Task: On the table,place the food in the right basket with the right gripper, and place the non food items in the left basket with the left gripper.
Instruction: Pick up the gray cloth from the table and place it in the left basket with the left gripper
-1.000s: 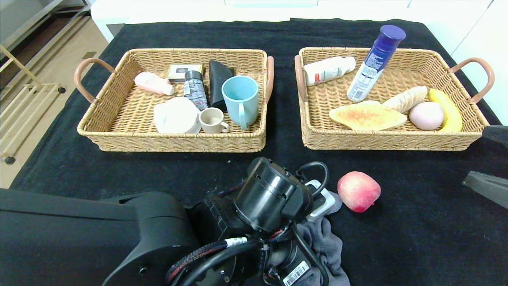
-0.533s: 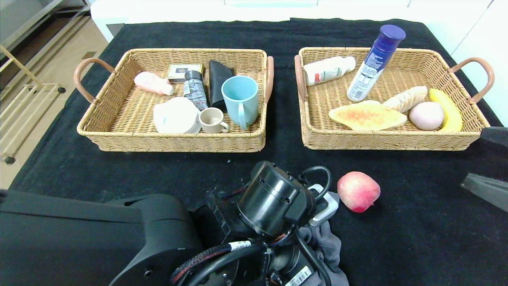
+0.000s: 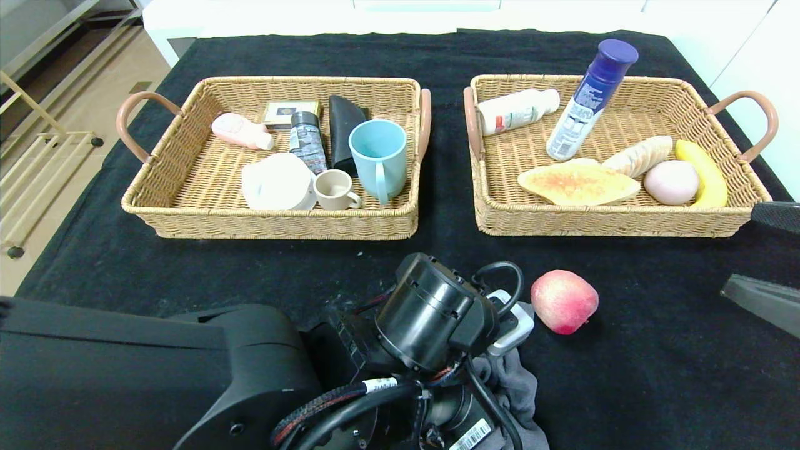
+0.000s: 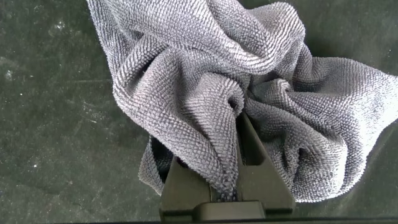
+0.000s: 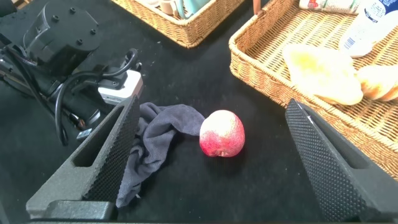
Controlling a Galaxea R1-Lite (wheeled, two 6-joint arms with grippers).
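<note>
Left gripper (image 4: 231,163) pinches one grey cloth (image 4: 249,81).

peach (image 5: 222,134) beside grey cloth (image 5: 152,146)

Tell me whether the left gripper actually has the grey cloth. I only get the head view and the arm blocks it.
Observer: Yes. In the left wrist view the left gripper has its fingers pinched shut on a fold of the grey cloth.
Operator: Is the right gripper holding anything?
Observer: No. The right wrist view shows the right gripper empty, with its fingers wide apart.
Operator: What is it facing?
Observer: The peach, which sits on the table ahead of those open fingers, untouched.
</note>
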